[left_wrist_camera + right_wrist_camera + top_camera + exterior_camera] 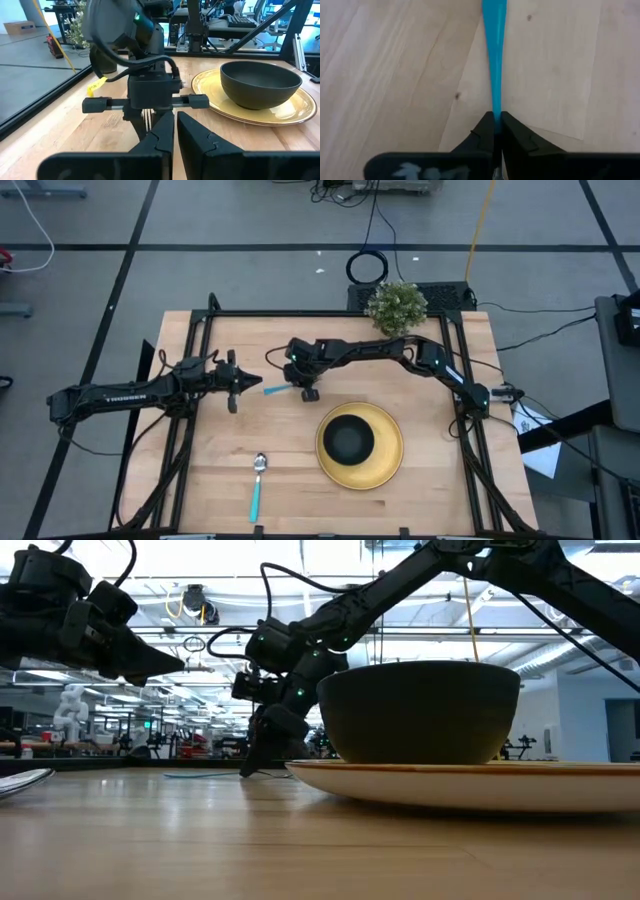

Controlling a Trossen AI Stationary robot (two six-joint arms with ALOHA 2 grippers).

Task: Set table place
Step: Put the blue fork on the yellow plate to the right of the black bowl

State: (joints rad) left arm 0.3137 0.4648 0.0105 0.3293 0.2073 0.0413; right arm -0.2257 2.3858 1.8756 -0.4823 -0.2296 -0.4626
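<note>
A round yellow plate [385, 465] lies on the wooden table [440, 350], right of the middle, with a black bowl [348, 438] standing in it. Near the front edge lies a spoon [258, 485] with a turquoise handle. Farther back, the fork's turquoise handle [275, 389] lies on the table, its metal end hidden under my right gripper [310, 392], which is shut on it. My left gripper [232, 385] hovers shut just left of the handle's free end, touching nothing. My right gripper pinches the fork's turquoise handle at its narrow end [496, 111] between the two fingertips [485, 130], one on each long side. The fingers slant down from the table's right side, and the handle runs straight on ahead of them. The handle lies flat on the table.
A small green potted plant [396, 307] stands at the far edge. Black frame rails [462, 430] run along the table's left and right sides and back. Bare wood [440, 350] lies between the plate and the far edge.
</note>
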